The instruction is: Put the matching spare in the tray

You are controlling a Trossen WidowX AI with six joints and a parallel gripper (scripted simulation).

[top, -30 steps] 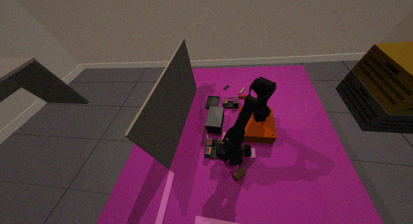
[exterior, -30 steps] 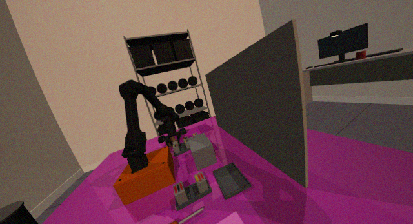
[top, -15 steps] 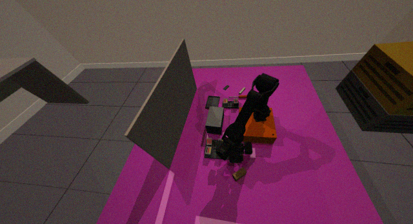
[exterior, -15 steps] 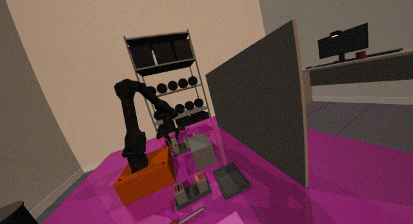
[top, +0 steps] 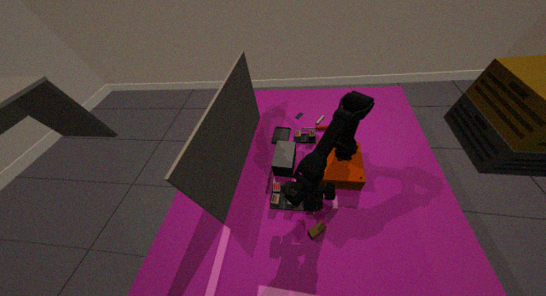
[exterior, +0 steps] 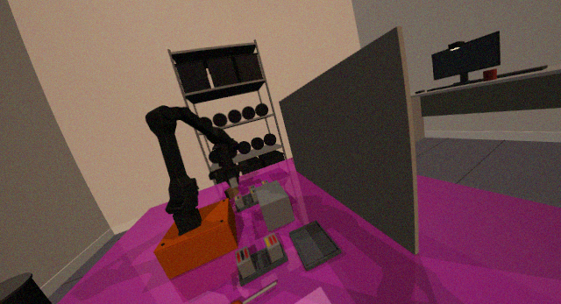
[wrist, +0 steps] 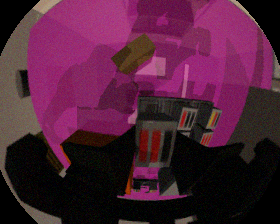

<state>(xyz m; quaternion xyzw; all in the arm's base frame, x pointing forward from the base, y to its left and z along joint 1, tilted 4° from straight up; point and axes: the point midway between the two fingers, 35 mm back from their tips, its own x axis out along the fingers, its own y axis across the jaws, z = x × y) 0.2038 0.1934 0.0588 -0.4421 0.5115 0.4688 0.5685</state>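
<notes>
Tray point(exterior: 315, 245) lies between the panel point(exterior: 359, 137) and a spares rack point(exterior: 260, 259), before the box point(exterior: 274, 203)

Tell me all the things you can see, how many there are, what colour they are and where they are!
mat: one, magenta, on the grey floor.
panel: one, dark grey, upright along the mat's edge.
mounted unit: one, grey box, beside the panel.
tray: one, dark grey, flat, near the unit.
spare racks: two, dark, holding grey spares with red and yellow stripes; one near the tray, one under the gripper.
brown block: one, loose on the mat.
small bits: a few, far end of the mat; too small to name.
shelf: one, metal, by the wall, with dark balls.
monitor: one, black, on a desk.
base box: one, orange, under the arm.
gripper: one, black, shut on a red-striped spare.
</notes>
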